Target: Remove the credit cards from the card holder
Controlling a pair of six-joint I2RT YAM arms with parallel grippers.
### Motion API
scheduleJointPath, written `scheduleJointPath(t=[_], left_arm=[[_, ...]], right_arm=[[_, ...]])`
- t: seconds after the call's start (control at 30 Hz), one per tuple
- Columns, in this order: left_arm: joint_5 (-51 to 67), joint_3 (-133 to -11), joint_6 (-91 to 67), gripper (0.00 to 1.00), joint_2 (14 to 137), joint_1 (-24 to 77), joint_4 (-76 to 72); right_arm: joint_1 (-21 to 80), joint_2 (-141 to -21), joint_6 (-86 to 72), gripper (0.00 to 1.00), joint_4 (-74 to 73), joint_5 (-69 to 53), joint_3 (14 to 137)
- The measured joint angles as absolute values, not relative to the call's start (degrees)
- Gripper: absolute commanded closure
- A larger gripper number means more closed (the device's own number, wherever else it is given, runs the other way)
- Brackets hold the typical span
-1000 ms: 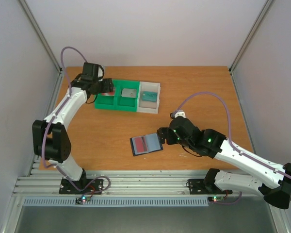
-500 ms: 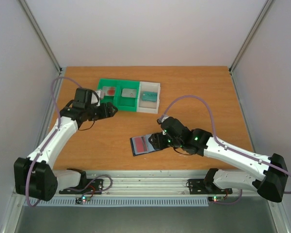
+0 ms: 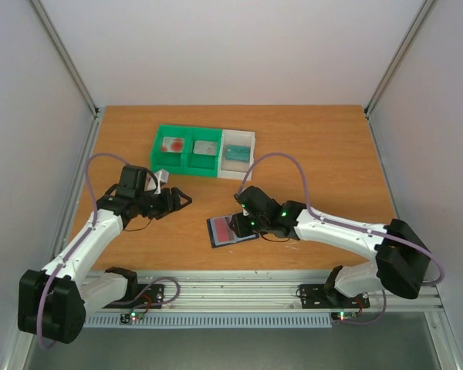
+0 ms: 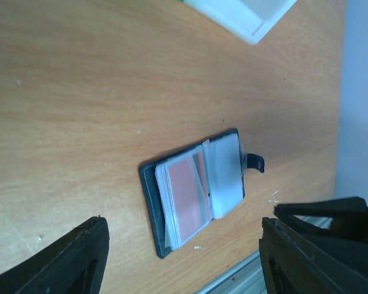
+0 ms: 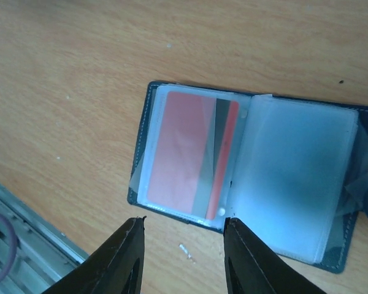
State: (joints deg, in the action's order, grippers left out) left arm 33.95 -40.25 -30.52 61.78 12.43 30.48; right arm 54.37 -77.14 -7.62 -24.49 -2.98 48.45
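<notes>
Card holder (image 3: 230, 230) lies open, flat on tabletop (image 3: 324, 154), front centre. Red credit card (image 5: 187, 153) sits face up in clear sleeve, reachable. Right gripper (image 5: 184, 223) hovers over its near edge, jaws part-spread, empty, apparently lining up on card. Left gripper (image 3: 177, 202) hangs well left, jaws released, empty. Another credit card (image 3: 172, 144) lies in tray (image 3: 185, 168).

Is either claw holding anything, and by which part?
Nothing held: the left claw is open over the table, the right claw open by the card holder.
</notes>
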Motion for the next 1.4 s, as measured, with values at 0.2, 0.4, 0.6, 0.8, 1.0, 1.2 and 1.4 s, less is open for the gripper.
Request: scheduleJointPath(t=[0.2,0.4,0.6,0.8,1.0,1.2,1.4], left_arm=[[35.4,-37.4,-32.6,0.35,60.7,12.6,29.3],[35.7,-33.0,-34.8,0.36,58.1,12.6,26.8],[36.5,-29.3,-37.2,0.36,57.5,12.8,23.9],[36.6,-27.6,-39.0,0.37,55.3,12.9,22.8],[36.7,-26.9,-40.2,0.40,53.5,13.0,20.9],[36.9,-25.1,-42.8,0.40,54.7,14.3,17.7],[35.9,-25.3,-43.5,0.41,57.5,18.8,15.0]], right_arm=[[52.3,-84.0,-7.7,0.66,-20.7,-6.3,48.0],[51.7,-90.1,-7.6,0.68,-18.2,-9.0,47.9],[51.7,-93.2,-8.1,0.70,-15.9,-10.3,47.9],[51.7,-94.1,-10.0,0.71,-13.2,-12.7,47.7],[51.7,-94.1,-11.8,0.72,-11.6,-15.1,47.7],[51.7,-92.0,-11.3,0.72,-13.4,-12.8,47.7],[51.7,-91.7,-10.3,0.73,-14.7,-9.7,47.7]])
